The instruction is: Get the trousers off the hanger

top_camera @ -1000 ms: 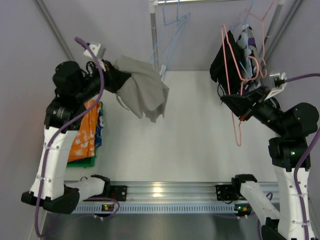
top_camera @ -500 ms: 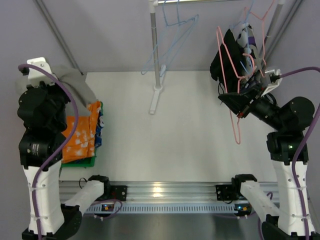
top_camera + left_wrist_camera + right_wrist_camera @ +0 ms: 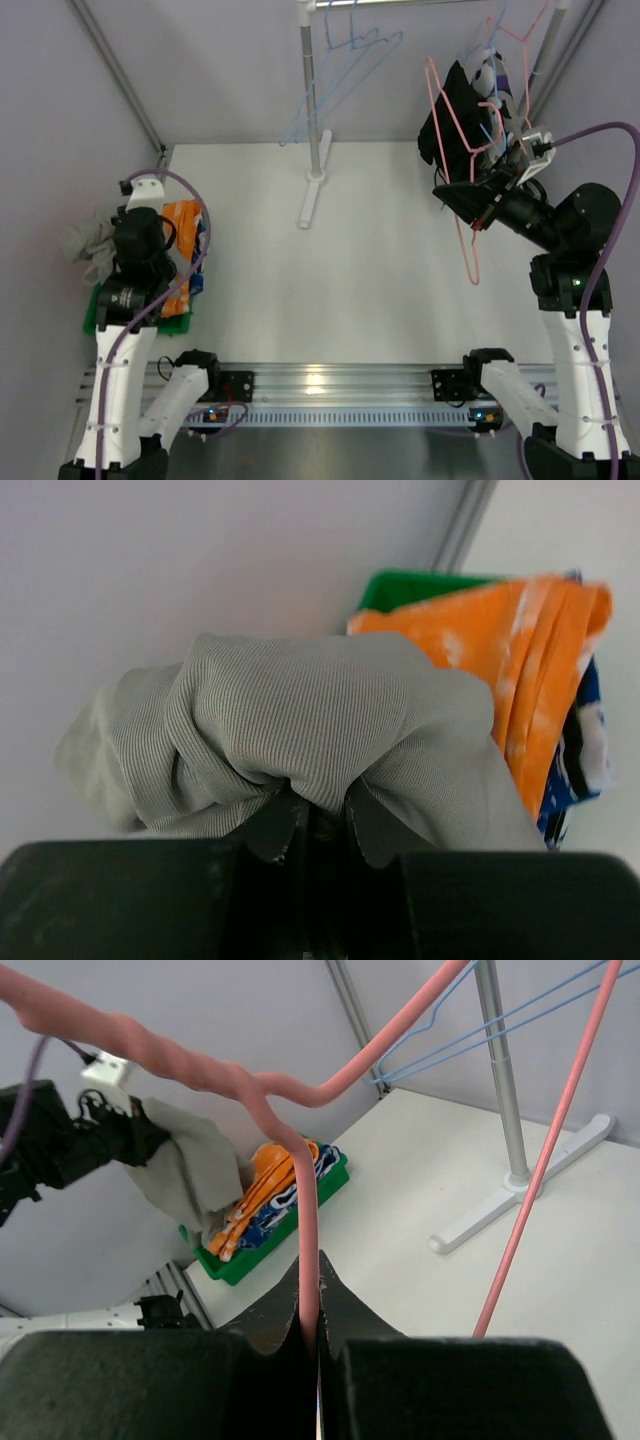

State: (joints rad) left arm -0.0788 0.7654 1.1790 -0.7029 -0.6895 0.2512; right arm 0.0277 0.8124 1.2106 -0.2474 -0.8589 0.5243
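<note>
My left gripper (image 3: 318, 820) is shut on the bunched plain grey trousers (image 3: 300, 720). It holds them at the far left, beside the green tray (image 3: 100, 312), where the grey cloth (image 3: 86, 240) hangs past the table's left edge. The orange trousers (image 3: 180, 262) and the blue patterned trousers (image 3: 201, 240) lie in that tray. My right gripper (image 3: 310, 1300) is shut on the bare pink hanger (image 3: 200, 1070) and holds it up at the right (image 3: 470, 250).
A rack pole (image 3: 316, 100) with a white foot (image 3: 310, 205) stands at the back middle, with blue hangers (image 3: 345, 75) on its rail. Dark garments (image 3: 450, 110) hang at the back right, next to my right arm.
My left arm has swung the grey trousers from beside the rack pole to the far left, by the green tray. My right gripper has kept the pink hanger at about the same height.
</note>
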